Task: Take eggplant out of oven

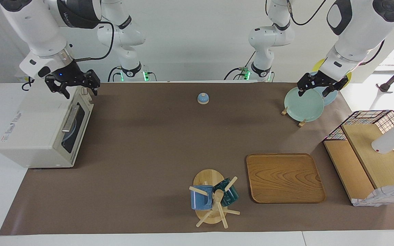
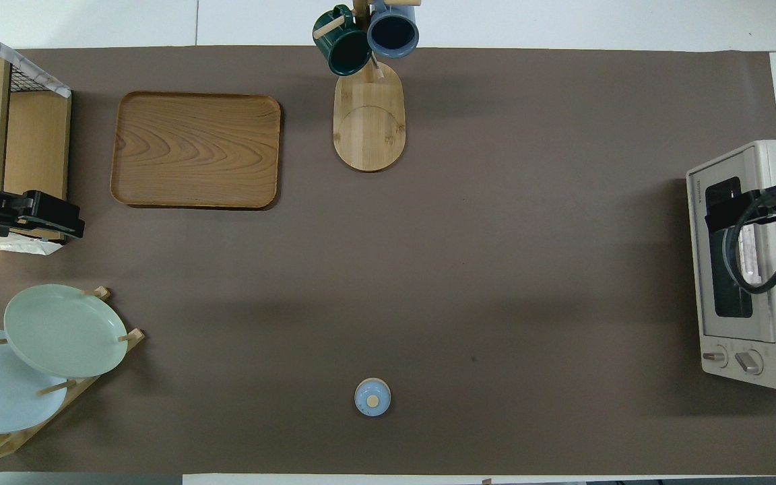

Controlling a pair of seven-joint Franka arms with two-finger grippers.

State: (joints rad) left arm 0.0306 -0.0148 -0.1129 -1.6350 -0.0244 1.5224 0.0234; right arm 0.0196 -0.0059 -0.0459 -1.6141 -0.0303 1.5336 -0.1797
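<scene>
Right arm comes in from its base, elbow high, forearm angled down toward the oven (image 1: pixel 43 133). Right gripper (image 1: pixel 75 89) hangs over the oven's door-side top edge, just above the door handle end, wrist nearly vertical, black fingers (image 1: pixel 92 83) spread apart and pointing down, nothing between them. In the overhead view the right gripper (image 2: pixel 731 214) sits over the oven's door glass, cable looping off the wrist. Left arm waits at the bench end away from the oven, forearm sloped down, left gripper (image 1: pixel 320 87) raised, fingers (image 1: pixel 303 86) parted and empty.
</scene>
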